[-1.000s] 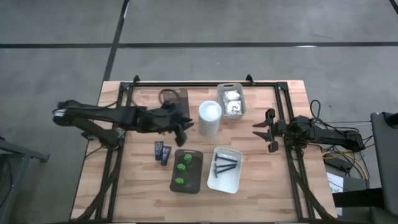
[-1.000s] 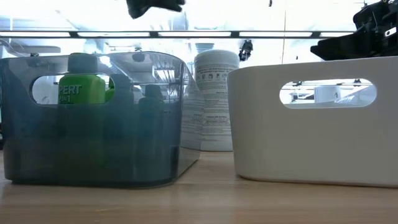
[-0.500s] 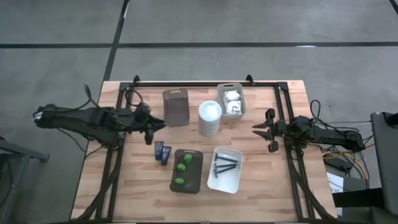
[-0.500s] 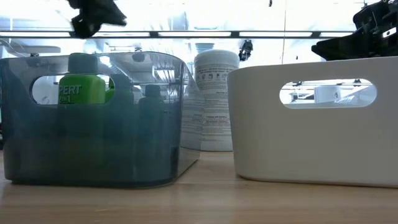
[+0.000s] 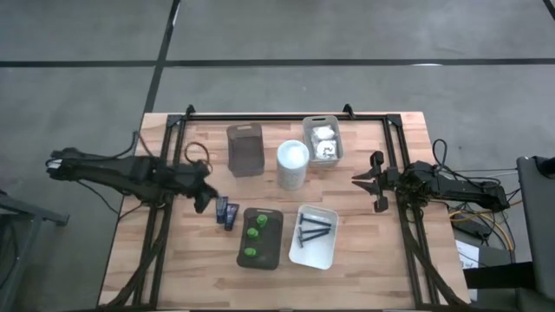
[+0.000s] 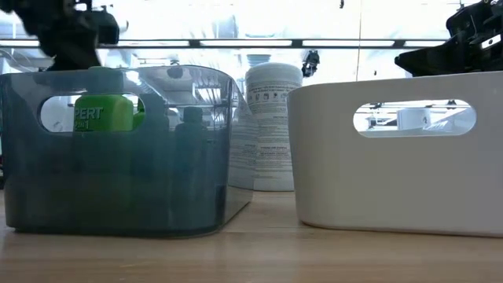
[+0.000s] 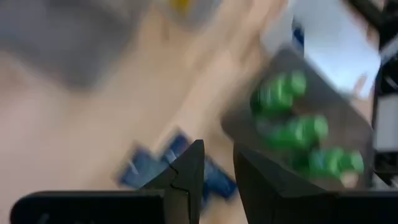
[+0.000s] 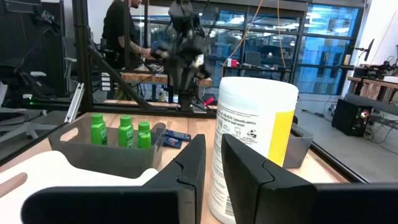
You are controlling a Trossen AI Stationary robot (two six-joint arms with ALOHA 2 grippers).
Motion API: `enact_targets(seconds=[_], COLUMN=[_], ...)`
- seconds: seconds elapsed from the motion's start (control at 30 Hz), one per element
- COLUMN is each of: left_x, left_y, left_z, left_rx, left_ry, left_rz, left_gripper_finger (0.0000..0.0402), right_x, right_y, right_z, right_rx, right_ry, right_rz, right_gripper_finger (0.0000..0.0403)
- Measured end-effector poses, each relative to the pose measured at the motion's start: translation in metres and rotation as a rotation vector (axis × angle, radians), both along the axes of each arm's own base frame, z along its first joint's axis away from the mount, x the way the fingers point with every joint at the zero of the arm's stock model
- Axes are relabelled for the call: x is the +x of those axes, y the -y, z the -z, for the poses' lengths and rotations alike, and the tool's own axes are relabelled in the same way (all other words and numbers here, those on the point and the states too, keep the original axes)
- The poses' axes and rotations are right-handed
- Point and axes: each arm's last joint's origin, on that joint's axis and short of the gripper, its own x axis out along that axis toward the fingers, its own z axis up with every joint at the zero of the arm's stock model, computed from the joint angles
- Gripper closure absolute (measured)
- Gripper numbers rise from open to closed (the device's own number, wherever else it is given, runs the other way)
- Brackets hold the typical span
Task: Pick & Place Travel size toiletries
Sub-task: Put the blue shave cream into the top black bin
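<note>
Swinging back from the clear tray [image 5: 244, 149], the left tool [image 5: 202, 201], slightly parted and empty, hangs beside the two navy tubes [image 5: 225, 211] on the worktop [image 5: 364, 251]; right tool [image 5: 368, 181] narrow, idle; tubes touch, so one could skid away.

L arm reaches in from table's left edge, left gripper [image 5: 205, 201] well above the table, fingers a narrow gap apart, nothing between. R arm waits at right edge, right gripper [image 5: 368, 182] fingers near together, empty.

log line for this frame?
left pincer: open, empty, beside navy tubes | right pincer: idle at table's right edge
</note>
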Motion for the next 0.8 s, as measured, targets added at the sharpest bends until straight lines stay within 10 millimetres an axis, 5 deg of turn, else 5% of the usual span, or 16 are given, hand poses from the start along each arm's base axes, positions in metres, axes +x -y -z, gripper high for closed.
enact_targets(seconds=[0.23, 0.8], left_x=[0.009, 0.004], left_y=[0.009, -0.016], left_z=[0.045, 0.097], left_rx=[-0.287, -0.530], left_ry=[-0.201, -0.272], left_rz=[0.125, -0.291], left_gripper_finger=[0.0312, 0.0312], right_x=[0.000, 0.000], right_y=[0.000, 0.000], right_z=[0.000, 0.000], right_rx=[0.000, 0.000], right_ry=[0.000, 0.000], right_rz=[0.000, -0.001], right_gripper_finger=[0.0345, 0.0294])
